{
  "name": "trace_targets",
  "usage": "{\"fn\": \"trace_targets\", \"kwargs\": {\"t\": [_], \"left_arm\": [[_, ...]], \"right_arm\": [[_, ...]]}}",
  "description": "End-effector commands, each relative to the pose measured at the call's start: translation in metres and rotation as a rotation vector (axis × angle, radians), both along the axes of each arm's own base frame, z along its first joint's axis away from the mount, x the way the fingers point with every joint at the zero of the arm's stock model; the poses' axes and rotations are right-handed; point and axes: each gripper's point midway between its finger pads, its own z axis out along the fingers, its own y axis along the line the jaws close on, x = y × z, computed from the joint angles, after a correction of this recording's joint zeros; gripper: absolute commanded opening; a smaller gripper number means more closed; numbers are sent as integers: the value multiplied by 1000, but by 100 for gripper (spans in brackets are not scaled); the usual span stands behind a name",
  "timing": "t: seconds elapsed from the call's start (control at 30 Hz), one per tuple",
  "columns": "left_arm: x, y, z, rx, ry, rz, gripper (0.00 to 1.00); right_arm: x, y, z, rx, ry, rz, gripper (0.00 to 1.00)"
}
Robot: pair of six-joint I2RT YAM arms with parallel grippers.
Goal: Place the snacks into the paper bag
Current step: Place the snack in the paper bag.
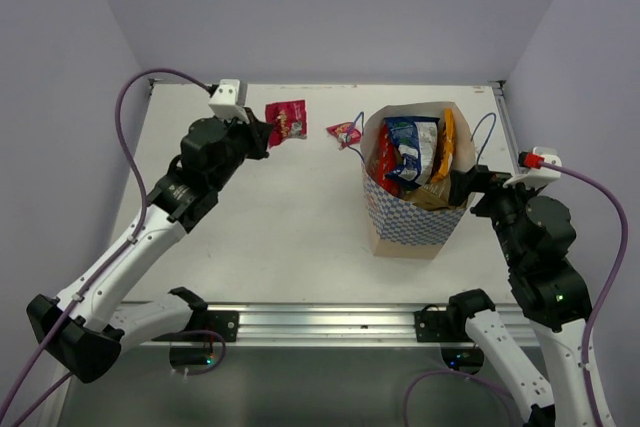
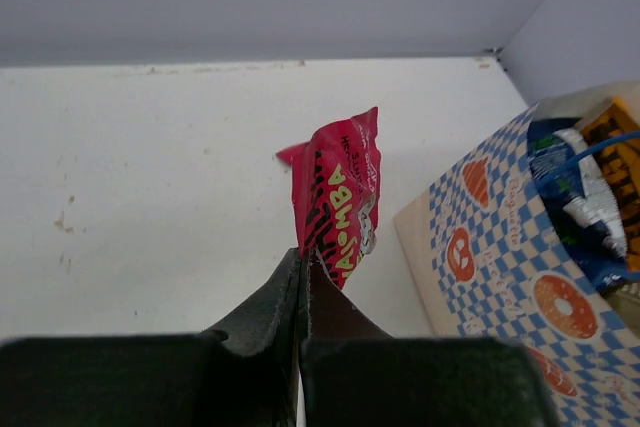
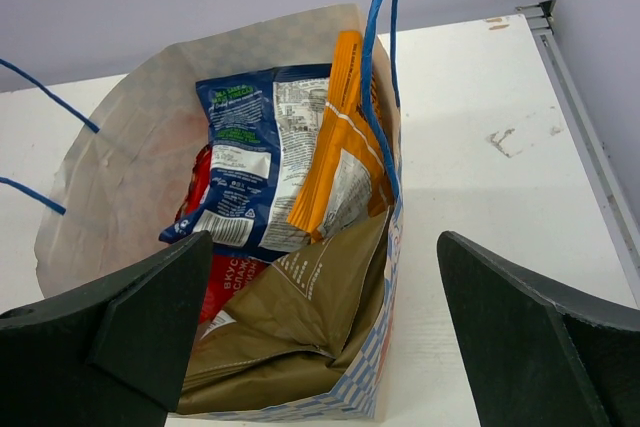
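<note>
left gripper (image 2: pixel 303 269) clamped on one red packet (image 2: pixel 342 202), right gripper (image 3: pixel 322 247) wide open, empty, three o'clock of one paper bag (image 1: pixel 415 222), four packets (image 3: pixel 260 167) showing inside, one pink packet (image 1: pixel 345 132) outside

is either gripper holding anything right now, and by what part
The left gripper is shut on the red packet, pinching one end of it. The right gripper is open by the bag and holds nothing.

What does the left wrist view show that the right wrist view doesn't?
Only left wrist: the left gripper shut on a red packet. Only right wrist: the right gripper, open near the bag, and a brown packet deep inside. Both: the bag holding the dark blue packet and orange packet.
</note>
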Motion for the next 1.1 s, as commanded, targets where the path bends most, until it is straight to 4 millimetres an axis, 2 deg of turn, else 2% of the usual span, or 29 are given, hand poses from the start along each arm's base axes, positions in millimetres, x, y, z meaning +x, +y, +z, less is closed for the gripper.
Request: {"fn": "trace_targets", "kwargs": {"t": [0.0,0.2,0.43,0.57,0.67,0.8,0.87,0.9,1.07], "left_arm": [[3,0,99,-177,-279,15,0],[1,-7,136,-265,-377,-19,0],[-13,-31,174,-338,-477,-120,0],[-28,-51,193,-355,-522,-209,0],[-34,-83,195,-328,-511,-295,0],[-46,-126,181,-293,-450,-435,0],[-50,-139,178,-277,-440,-477,0],[-49,-150,167,-254,-414,-501,0],[-56,-189,144,-168,-356,-610,0]], "right_arm": [[-4,-1,15,-2,-46,3,99],[-5,-2,14,-2,-46,-2,98],[-4,-1,13,-1,-45,3,99],[-4,-1,12,-2,-45,1,99],[-4,-1,13,-1,-48,3,99],[-4,-1,13,-1,-49,3,99],[-4,-2,14,-1,-51,0,99],[-5,-2,14,0,-52,0,99],[-6,-3,16,-5,-58,-3,99]]}}
